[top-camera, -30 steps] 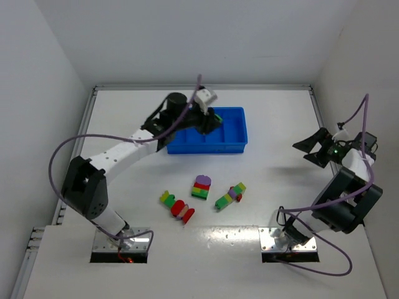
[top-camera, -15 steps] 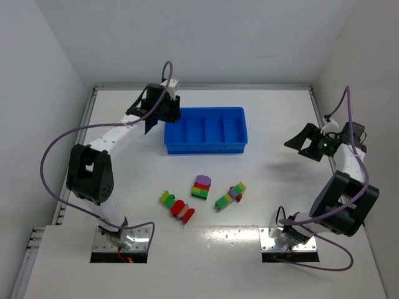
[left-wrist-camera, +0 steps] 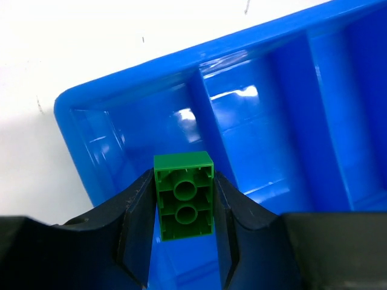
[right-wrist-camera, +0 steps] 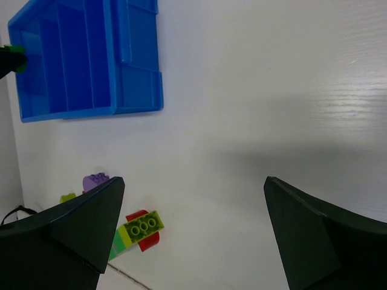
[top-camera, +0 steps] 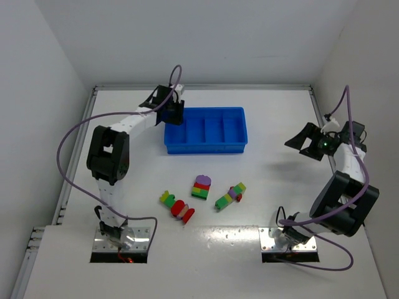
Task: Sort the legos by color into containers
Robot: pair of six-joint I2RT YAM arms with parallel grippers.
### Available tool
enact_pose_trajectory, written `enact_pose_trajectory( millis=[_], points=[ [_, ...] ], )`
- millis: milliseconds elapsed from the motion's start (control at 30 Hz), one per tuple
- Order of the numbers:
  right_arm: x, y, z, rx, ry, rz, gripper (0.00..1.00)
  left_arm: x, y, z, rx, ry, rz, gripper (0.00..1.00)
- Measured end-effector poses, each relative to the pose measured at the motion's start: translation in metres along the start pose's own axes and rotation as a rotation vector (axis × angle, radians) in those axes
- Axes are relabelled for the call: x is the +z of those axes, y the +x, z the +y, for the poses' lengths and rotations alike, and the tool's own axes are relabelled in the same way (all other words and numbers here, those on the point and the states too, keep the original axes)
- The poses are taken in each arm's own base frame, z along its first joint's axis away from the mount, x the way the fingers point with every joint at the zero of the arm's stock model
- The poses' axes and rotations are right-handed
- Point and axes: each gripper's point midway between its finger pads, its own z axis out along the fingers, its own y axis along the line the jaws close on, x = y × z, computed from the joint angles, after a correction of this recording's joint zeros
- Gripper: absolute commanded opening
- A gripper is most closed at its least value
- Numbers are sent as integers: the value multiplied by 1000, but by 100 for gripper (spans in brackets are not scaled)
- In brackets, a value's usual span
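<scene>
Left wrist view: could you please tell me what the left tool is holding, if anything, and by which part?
The left tool pinches a green lego by its two opposite side walls, hollow underside facing the camera.

Bright, even light is coming down from overhead, washing the white table [top-camera: 268, 124] almost flat. White glare is flashing off the tray [left-wrist-camera: 254, 145] floor just ahead of the left pincer [left-wrist-camera: 183, 175], and the brick [left-wrist-camera: 184, 199] in its grip is showing sharp. A soft grey shadow is lying across the table just ahead of the right pincer [right-wrist-camera: 193, 181], whose fingers [right-wrist-camera: 66, 235] are looming dark and slightly blurred.
</scene>
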Motion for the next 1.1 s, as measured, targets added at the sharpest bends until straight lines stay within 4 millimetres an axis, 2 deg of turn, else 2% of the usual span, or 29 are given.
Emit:
enact_pose_trajectory(
  millis=[267,333,600,900,1000,1100],
  points=[
    [0,-1,-2,-6,13,-2,99,22,19,9,-5,-33,59,26],
    [0,-1,-3,-8,18,-2,99,25,20,9,-3,-40,63,26],
    [0,-1,-4,-13,22,-1,99,38,20,11,10,-81,63,40],
    [0,0,-5,-10,22,3,99,44,24,12,40,-170,65,42],
    [0,0,-5,-10,22,3,99,47,22,10,50,-188,60,48],
    [0,0,-5,-12,22,3,99,47,22,9,59,-206,58,59]
  ],
)
